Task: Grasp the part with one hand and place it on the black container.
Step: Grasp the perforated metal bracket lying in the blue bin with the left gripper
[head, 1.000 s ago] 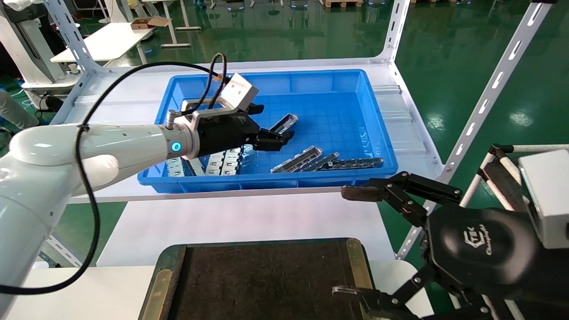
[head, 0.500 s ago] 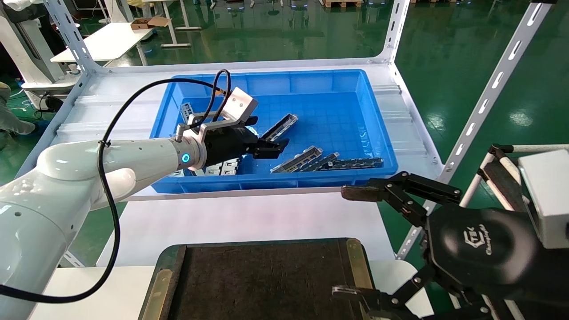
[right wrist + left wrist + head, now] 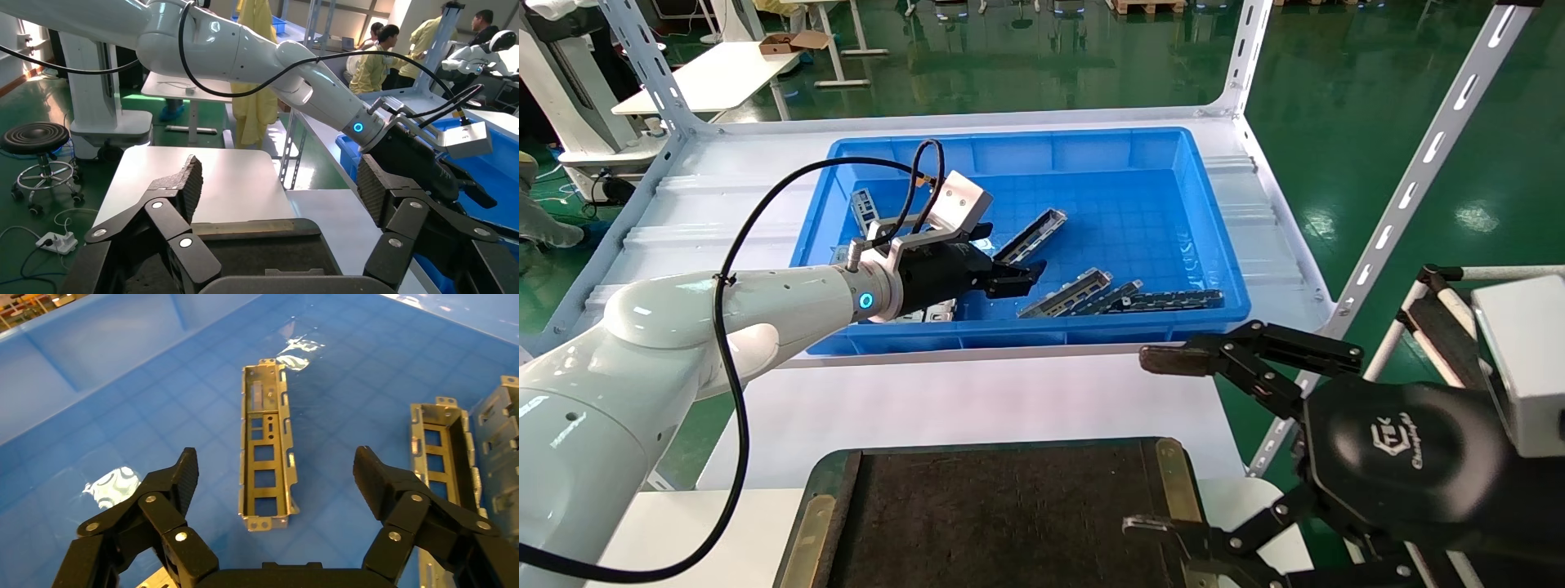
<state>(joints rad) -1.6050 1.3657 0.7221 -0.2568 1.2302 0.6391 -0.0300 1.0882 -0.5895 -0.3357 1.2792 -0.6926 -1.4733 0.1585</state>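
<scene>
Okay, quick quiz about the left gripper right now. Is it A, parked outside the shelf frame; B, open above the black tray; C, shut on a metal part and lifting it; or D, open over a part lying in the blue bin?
D: the left gripper is open, its fingers spread to either side of the part, which lies flat on the floor of the blue bin, not yet grasped.
</scene>
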